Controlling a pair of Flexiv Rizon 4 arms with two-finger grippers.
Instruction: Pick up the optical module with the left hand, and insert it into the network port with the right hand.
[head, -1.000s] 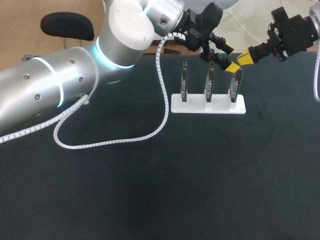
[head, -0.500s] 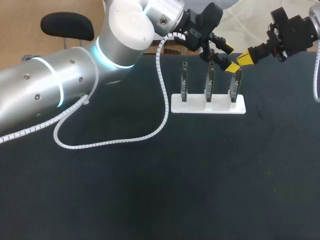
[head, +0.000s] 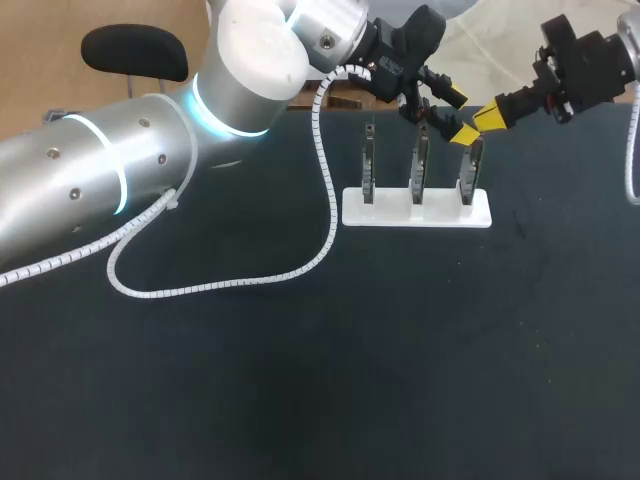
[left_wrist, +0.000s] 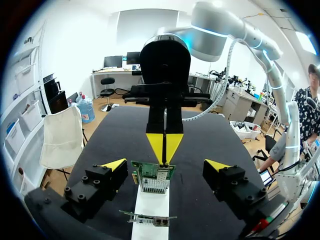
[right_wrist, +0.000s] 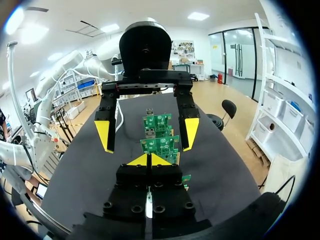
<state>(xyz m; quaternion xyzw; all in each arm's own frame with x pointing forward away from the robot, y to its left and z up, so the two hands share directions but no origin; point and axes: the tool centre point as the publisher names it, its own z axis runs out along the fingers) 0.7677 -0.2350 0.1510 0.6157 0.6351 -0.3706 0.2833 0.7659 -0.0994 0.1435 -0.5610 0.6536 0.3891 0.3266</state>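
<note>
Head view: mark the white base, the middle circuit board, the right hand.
white base (head: 352, 213), head view, bare left end.
middle circuit board (head: 421, 168), head view, mid-height of its edge.
right hand (head: 483, 117), head view, between its yellow tips.

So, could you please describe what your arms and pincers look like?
My left arm and right arm are silver tubes with rounded joints, glowing cyan rings and white spiral-wrapped cable. The left pincer and right pincer are black and blocky with visible bolts, each with two fingers ending in bright yellow wedge tips.
</note>
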